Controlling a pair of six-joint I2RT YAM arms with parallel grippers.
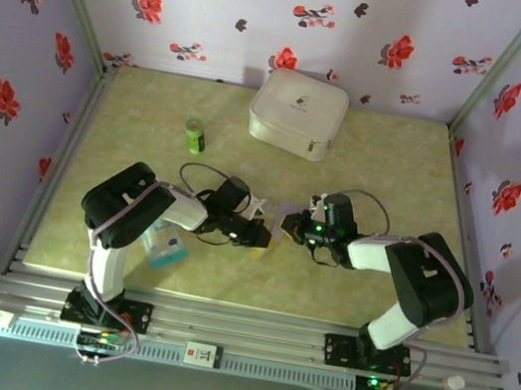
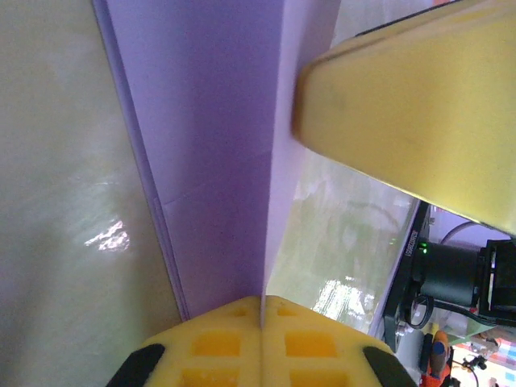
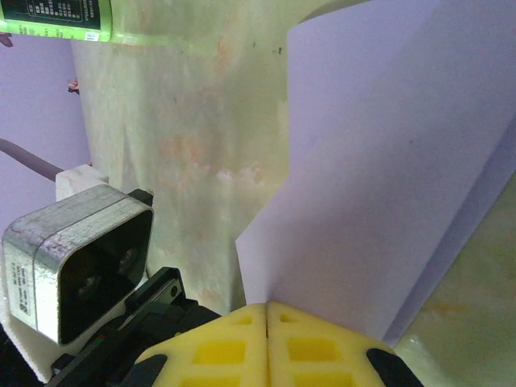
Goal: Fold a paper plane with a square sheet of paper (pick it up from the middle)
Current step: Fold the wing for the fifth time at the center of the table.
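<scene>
Floral lavender walls enclose a pale green table (image 1: 155, 106), with a white case (image 1: 297, 111) at the back and a green bottle (image 1: 195, 135) to its left. I see both arms meeting at mid-table.

In the left wrist view, the left gripper (image 2: 262, 322) has its yellow pads pressed together on the edge of the lavender sheet of paper (image 2: 210, 161), right at a long crease. Layered edges run along the paper's left side. In the right wrist view, the right gripper (image 3: 267, 322) is likewise clamped on another edge of the sheet, which rises off the table.

I judge that a fold is being formed between the two holds. To do it well, I would hold both pinches firm and move the hands together slowly so the thin paper does not tear. I would line up the edges before pressing the crease flat.
</scene>
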